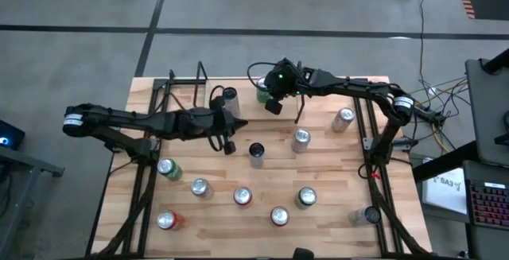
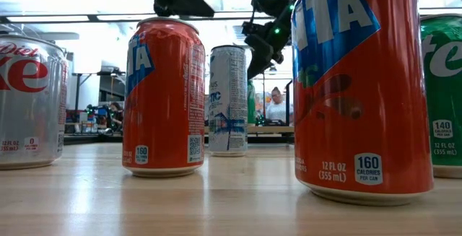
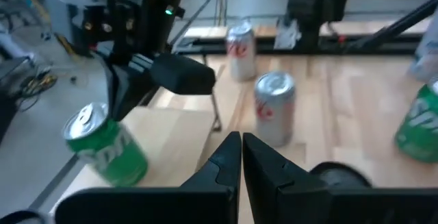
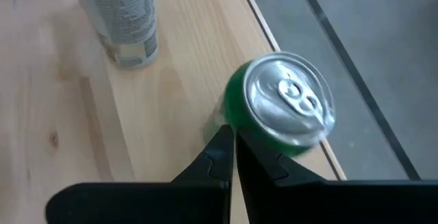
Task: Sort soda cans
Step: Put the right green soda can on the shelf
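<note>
green aluminium, glossy: a green can (image 4: 284, 111) sits at the far edge of the table, close under my right gripper (image 4: 231, 142). its silver top with pull tab faces up at my wrist camera, and the body looks tilted, though i cannot tell whether it is leaning or only seen at an angle. my right fingers are pressed together with no gap, holding nothing; their tips lie just beside the can's side, and i cannot tell if they touch it.

a tall slim pale can (image 4: 120, 15) stands upright near it on the same far strip of wood.

my left gripper (image 3: 241, 152) is likewise fully closed and empty, hovering over the table's middle (image 1: 231, 145), close to a silver-grey can with a black top (image 1: 256, 150).

other cans stand scattered, all cylinders with silver lids: two silver-white ones (image 1: 301, 139) on the right side, a row of red ones (image 1: 242, 196) and green ones (image 1: 306, 198) along the near side, one silver can (image 1: 200, 187) among them. from table height, the nearest orange-red can (image 2: 361, 84) fills the view, its print reading 12 fl oz.

table (image 1: 334, 212): light wooden planks, matte, visible grain. dark metal frames stand at both sides.
</note>
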